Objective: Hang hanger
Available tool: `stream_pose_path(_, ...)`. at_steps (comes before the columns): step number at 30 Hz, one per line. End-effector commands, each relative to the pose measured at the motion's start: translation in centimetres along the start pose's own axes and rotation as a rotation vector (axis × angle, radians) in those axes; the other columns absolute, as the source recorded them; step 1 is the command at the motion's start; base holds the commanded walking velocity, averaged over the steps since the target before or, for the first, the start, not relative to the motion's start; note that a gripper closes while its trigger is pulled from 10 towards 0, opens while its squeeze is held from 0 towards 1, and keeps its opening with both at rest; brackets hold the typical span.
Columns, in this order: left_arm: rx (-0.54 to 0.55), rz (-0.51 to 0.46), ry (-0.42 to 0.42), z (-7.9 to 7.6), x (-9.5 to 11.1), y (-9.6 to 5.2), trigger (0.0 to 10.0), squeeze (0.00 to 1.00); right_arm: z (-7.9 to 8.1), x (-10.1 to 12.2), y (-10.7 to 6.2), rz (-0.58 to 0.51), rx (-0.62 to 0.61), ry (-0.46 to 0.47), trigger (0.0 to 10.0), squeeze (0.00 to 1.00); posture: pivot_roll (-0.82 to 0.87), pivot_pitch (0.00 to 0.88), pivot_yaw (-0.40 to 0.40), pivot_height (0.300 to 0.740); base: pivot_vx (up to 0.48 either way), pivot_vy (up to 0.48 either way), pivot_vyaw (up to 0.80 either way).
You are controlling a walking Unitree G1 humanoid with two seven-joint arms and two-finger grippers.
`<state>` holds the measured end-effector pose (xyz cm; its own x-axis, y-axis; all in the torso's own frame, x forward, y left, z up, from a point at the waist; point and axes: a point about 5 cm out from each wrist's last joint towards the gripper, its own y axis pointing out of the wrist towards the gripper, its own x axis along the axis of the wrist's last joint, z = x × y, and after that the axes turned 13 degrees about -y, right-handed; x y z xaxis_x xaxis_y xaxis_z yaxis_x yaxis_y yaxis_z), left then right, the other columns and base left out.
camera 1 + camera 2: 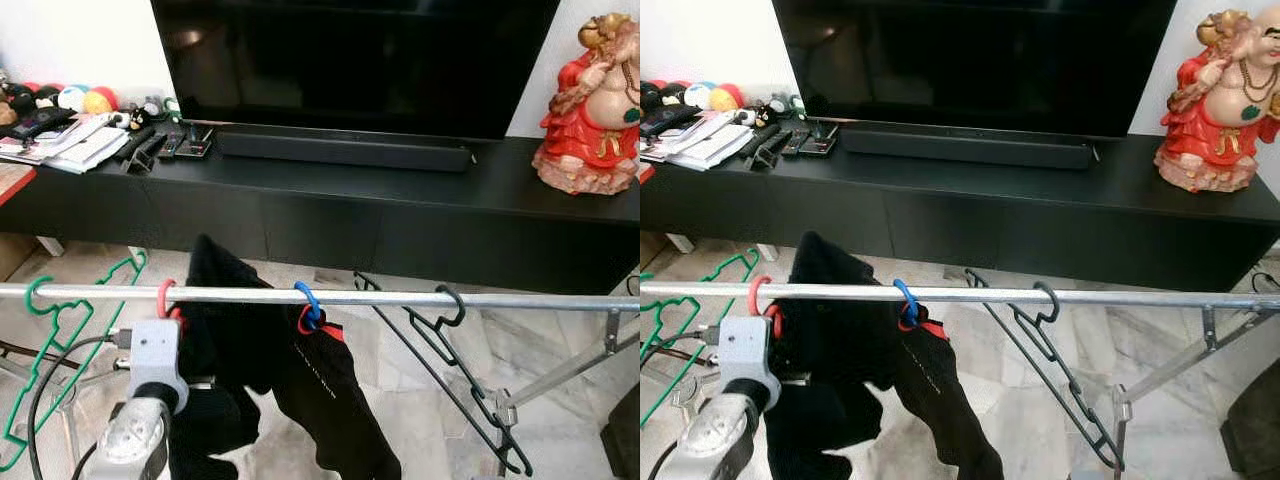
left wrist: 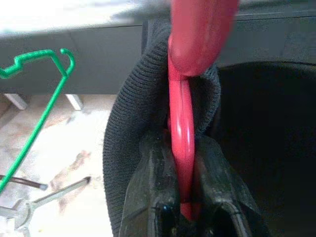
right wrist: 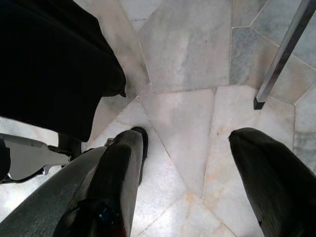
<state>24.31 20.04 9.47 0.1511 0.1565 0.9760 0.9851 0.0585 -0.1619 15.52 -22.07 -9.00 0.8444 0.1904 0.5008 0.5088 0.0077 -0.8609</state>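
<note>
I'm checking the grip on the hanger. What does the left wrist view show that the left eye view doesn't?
Left wrist view alone: the left gripper with its jaws clamped on the red hanger, inside a black knit collar. Left eye view alone: a blue hanger hook, a black hanger, the TV cabinet. Both: the metal rail, the red hanger, the black garment, a green hanger.

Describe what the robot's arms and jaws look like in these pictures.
The left arm is silver metal with a rounded shiny wrist and a boxy grey block above it. A black cable loops beside it into a small plug. The left gripper and right gripper each have two long, glossy black fingers with rounded tips.
</note>
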Motion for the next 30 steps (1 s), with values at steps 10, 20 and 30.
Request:
stream_pose_path(10,0.012,0.049,0.007,0.3,-3.4,-3.5,10.0,0.0,-0.2,-0.4,-0.1,0.01,-0.007,-0.003,10.0,0.0,-0.01,0.06,0.0,0.74,0.0,0.0,0.0)
stream_pose_path(20,0.051,0.025,-0.035,1.1,-3.5,-2.0,10.0,0.0,-0.2,-1.0,-0.2,0.018,-0.088,0.161,10.0,0.0,-0.02,0.0,0.022,0.74,-0.131,0.0,0.0)
stream_pose_path(30,0.052,-0.01,-0.064,0.3,-3.3,-1.2,10.0,0.0,-0.4,-0.9,-0.2,0.019,-0.085,0.141,10.0,0.0,-0.01,0.0,0.004,0.74,-0.308,0.0,0.0)
